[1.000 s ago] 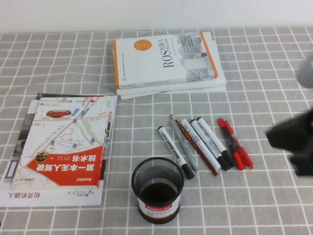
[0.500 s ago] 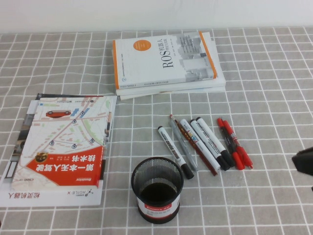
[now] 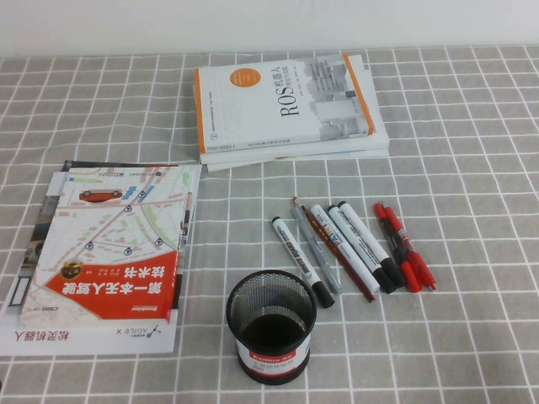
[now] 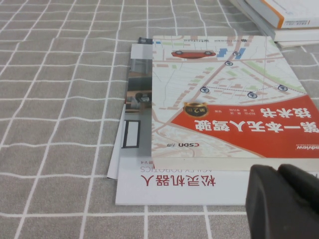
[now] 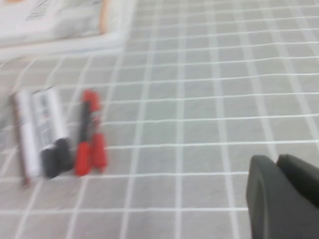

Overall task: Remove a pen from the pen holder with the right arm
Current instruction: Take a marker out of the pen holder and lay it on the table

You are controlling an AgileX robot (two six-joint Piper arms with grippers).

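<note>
A tabletop seen from above, with neither robot arm inside the overhead picture. The right gripper [image 5: 277,160] shows only in its own wrist camera, low over bare cloth at the robot's right; its jaws are clenched together with nothing between them. The left gripper [image 4: 279,170] hovers at the near edge of a red map-cover book [image 4: 224,104], jaws likewise pressed together and empty.

The black mesh pen holder [image 3: 269,353] stands upright, well off to the robot's left of the right jaws, and looks empty inside. A row of pens [image 3: 345,248] lies flat on the table just beyond the holder. Of these, two red pens [image 5: 89,134] are the closest to the right jaws, ahead of them and toward the robot's left, with white markers [image 5: 42,132] just past the red ones.

Likely trouble: with no pen visible in the holder, a reach into it would close on nothing. The light mesh cup could tip or slide if the jaws clip its rim. The round pens could roll and scatter if the arm sweeps low across them.

The surface is a grey tablecloth [image 3: 472,320] with a white grid. A stack of ROS books [image 3: 286,105] lies far beyond the jaws, near a plain white wall [image 3: 269,25].
</note>
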